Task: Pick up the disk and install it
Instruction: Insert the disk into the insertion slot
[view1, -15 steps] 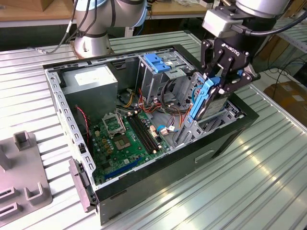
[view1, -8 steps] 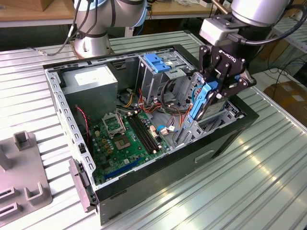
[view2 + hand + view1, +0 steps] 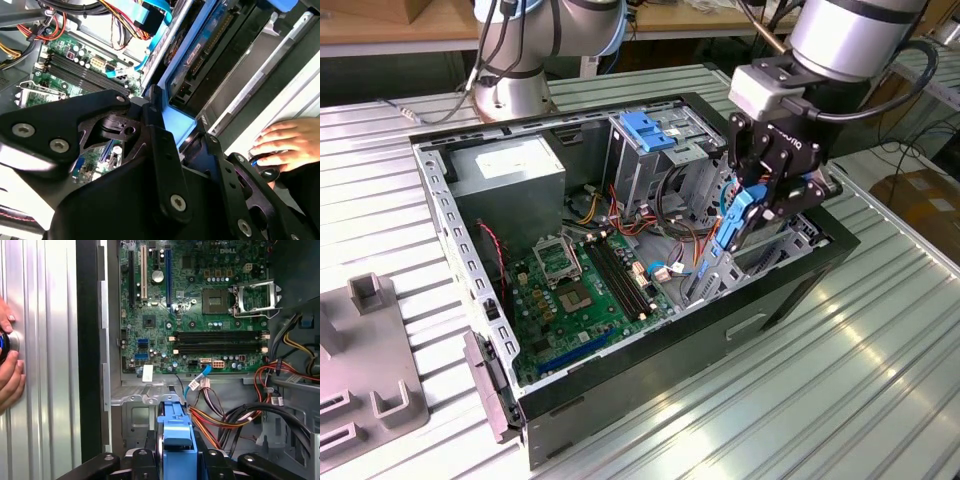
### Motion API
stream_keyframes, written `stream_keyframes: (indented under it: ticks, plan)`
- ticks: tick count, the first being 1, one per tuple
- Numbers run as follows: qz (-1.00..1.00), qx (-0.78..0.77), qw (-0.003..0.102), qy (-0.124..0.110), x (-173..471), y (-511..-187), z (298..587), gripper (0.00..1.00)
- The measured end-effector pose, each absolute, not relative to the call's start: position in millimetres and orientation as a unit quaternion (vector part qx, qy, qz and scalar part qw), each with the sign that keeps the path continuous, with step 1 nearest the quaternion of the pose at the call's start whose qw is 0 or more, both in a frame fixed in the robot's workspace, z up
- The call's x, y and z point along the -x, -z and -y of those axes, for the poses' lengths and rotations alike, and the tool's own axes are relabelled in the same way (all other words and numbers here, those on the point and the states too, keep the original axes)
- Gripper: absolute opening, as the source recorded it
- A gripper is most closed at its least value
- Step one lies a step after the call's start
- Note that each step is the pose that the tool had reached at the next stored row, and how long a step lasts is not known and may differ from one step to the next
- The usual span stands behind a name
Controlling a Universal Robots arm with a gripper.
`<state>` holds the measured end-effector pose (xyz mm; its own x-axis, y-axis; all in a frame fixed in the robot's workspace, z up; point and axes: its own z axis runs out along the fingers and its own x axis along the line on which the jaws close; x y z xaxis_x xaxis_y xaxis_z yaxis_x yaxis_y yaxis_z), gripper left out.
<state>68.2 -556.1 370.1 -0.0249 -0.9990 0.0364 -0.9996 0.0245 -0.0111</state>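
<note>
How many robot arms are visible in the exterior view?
2. One silver-grey robot arm, at the exterior view's right, holds a flat grey-metal disk with blue rails in its hand at the open black computer case; the other stands beyond the case at the exterior view's left.

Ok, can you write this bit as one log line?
gripper: shut on disk | disk: on edge, at open computer case, exterior view's right

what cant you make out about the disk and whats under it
- The disk label face: edge-on in the exterior view, partly covered by the gripper.
- What lies right under it: hidden by the disk in the first wrist view.
- The hand: cut off by the first wrist view's edge; the round thing it grips is mostly covered.
</note>
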Motion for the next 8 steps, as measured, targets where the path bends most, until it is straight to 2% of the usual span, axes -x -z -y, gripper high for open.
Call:
stream_keyframes:
  ticks: [8]
  plan:
    - [0.716,-0.698,0.01,-0.018,-68.2,-365.5,556.4,0.38]
